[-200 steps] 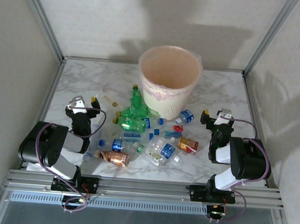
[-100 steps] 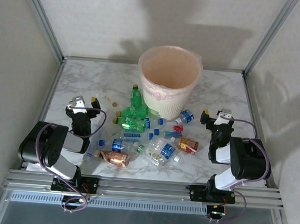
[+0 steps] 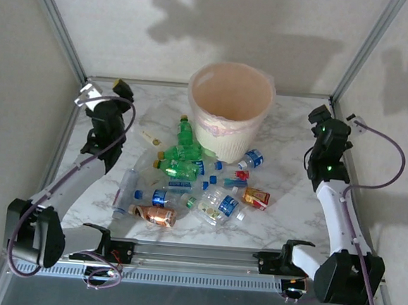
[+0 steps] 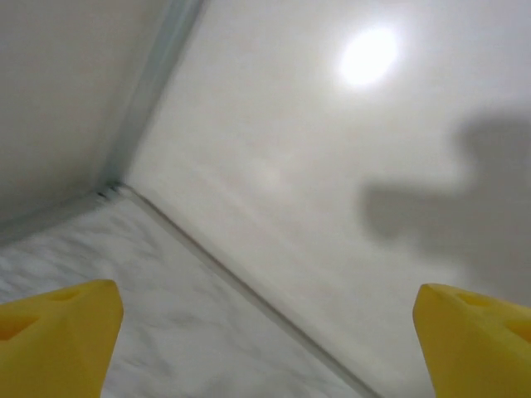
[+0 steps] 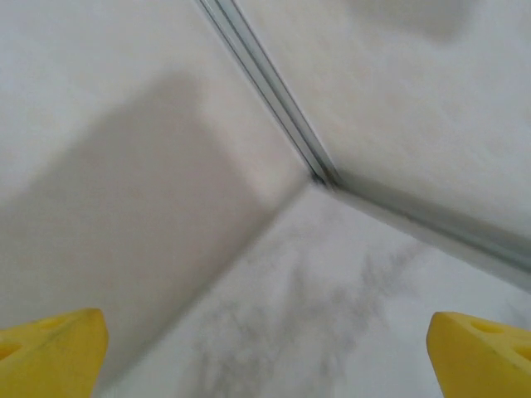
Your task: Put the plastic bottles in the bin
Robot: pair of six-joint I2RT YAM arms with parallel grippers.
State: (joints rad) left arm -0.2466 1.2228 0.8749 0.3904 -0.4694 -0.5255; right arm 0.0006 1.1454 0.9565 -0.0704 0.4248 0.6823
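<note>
Bottles [image 3: 187, 183] lie heaped beside the bin [image 3: 223, 134], low between both grippers. Left gripper [image 4: 265, 340] and right gripper [image 5: 265, 352] hang spread wide, empty, pointed away. A descent without sight of the heap could scatter bottles or knock the bin.

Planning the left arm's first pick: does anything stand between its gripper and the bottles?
Nothing visible does. The left gripper, jaws open, hangs above the far-left table; bare marble lies between it and the bottles.

The marble table [image 3: 290, 131] bears the bin [image 3: 227, 133] — plastic bottles [image 3: 181, 169] scattered just before it.
</note>
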